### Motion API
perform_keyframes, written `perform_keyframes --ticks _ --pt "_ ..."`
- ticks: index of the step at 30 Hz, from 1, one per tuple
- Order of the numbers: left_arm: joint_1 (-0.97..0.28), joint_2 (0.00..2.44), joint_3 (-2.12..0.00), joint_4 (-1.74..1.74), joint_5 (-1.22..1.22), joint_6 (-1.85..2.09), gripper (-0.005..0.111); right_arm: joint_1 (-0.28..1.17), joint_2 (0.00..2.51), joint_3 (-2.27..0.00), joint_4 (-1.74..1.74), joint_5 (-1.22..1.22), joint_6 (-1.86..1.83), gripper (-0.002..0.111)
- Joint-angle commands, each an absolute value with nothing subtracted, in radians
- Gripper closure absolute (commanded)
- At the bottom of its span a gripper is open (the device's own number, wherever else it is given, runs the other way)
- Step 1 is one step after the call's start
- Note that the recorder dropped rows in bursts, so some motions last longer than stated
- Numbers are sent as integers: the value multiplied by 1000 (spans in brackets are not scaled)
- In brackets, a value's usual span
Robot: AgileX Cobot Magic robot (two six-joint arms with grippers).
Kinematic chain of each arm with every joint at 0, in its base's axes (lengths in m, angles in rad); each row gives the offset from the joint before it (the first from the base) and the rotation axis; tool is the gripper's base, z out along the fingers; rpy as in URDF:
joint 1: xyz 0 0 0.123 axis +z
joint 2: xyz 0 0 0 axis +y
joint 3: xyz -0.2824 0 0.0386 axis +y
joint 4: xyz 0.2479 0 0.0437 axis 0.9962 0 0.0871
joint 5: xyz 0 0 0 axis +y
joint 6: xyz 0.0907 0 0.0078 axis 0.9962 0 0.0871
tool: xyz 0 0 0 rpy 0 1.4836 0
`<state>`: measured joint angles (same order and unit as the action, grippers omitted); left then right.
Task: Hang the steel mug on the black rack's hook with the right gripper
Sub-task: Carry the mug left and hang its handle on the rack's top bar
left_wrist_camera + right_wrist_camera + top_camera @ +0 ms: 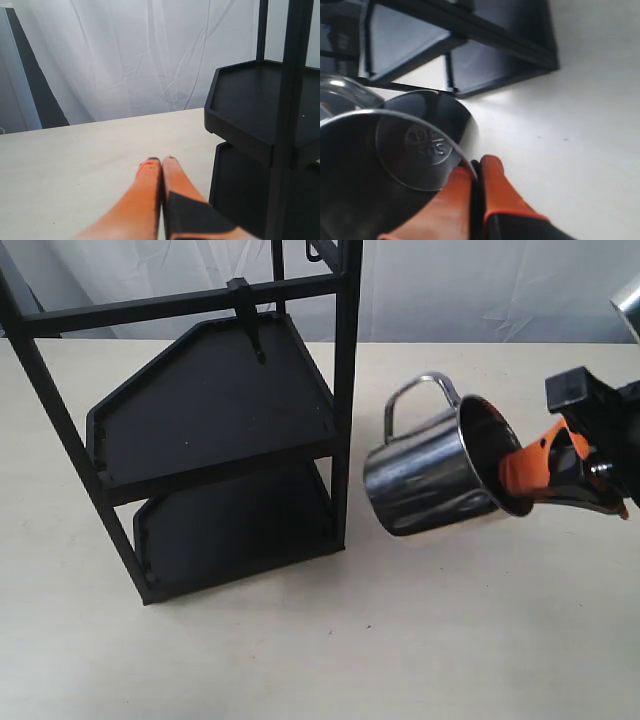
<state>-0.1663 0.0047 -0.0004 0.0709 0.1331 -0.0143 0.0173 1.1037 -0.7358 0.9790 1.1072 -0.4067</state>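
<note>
The steel mug (430, 475) hangs tilted on its side above the table, mouth toward the right, its looped handle (415, 400) pointing up. My right gripper (535, 468) is shut on the mug's rim, one orange finger inside and one outside. In the right wrist view the mug's inside (385, 165) fills the lower left of the frame beside the pinching fingers (492, 185). The black rack (215, 430) stands to the mug's left. The hook (250, 325) hangs from the rack's top crossbar, well left of and above the mug. My left gripper (161, 162) is shut and empty, beside the rack (265, 150).
A smaller loop hook (318, 252) shows at the rack's top edge. A white curtain backs the pale table (400, 640). The rack's front post (345, 400) stands between the mug and the shelves.
</note>
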Motion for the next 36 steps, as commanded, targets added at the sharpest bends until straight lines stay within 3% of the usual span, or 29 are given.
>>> perform_keyframes --ticks 1,9,15,36 --pt "-171 0 0 72 128 -17 105 64 1130 -744 1142 1086 -478 109" --pt "-171 0 0 72 128 -17 105 250 1245 -748 1400 1040 -638 109" --pt "-171 0 0 72 128 -17 105 302 1313 -810 1395 1021 -638 109" --pt "-171 0 0 72 128 -17 105 319 1512 -873 1176 859 -600 109"
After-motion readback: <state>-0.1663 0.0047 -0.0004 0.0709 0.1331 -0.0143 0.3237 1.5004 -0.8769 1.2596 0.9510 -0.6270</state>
